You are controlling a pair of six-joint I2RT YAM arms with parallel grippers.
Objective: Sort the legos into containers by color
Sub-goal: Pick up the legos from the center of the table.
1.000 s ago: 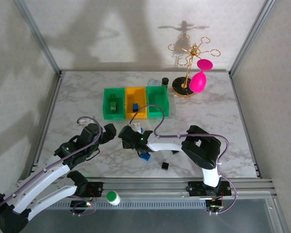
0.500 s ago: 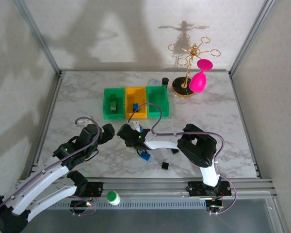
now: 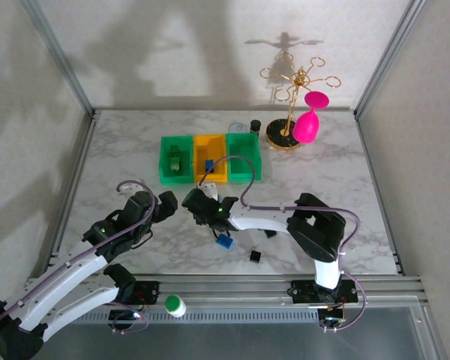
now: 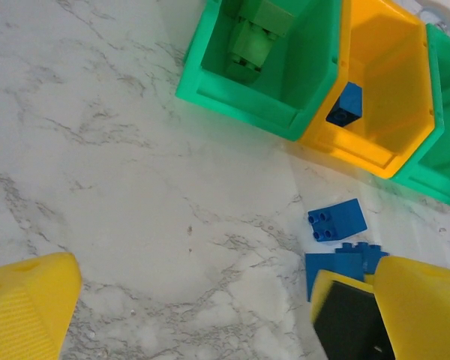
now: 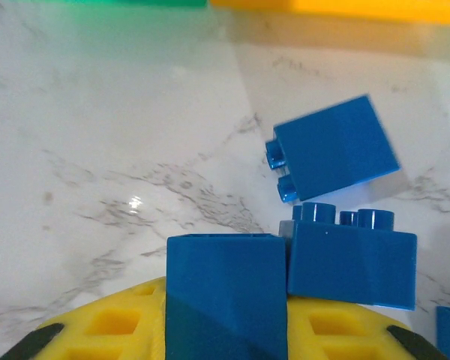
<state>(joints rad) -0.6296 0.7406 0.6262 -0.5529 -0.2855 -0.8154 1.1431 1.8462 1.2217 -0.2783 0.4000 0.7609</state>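
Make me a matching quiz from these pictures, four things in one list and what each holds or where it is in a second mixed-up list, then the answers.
Things:
1. left green bin
2. yellow-orange bin
3. black brick
4. pink glass

Places or contents:
A. hangs on the gold stand
B. holds a blue brick
C. lies on the marble table in front of the bins
D. holds green bricks

Pairs: 1-D, 2-B, 3-C, 4-A

Robot lab test cell: marble-pattern table (image 3: 127,154) boxed in by aluminium frame posts (image 3: 60,56) and plain white panels (image 3: 172,52), arm bases (image 3: 320,291) bolted to extrusion rail (image 3: 232,283).
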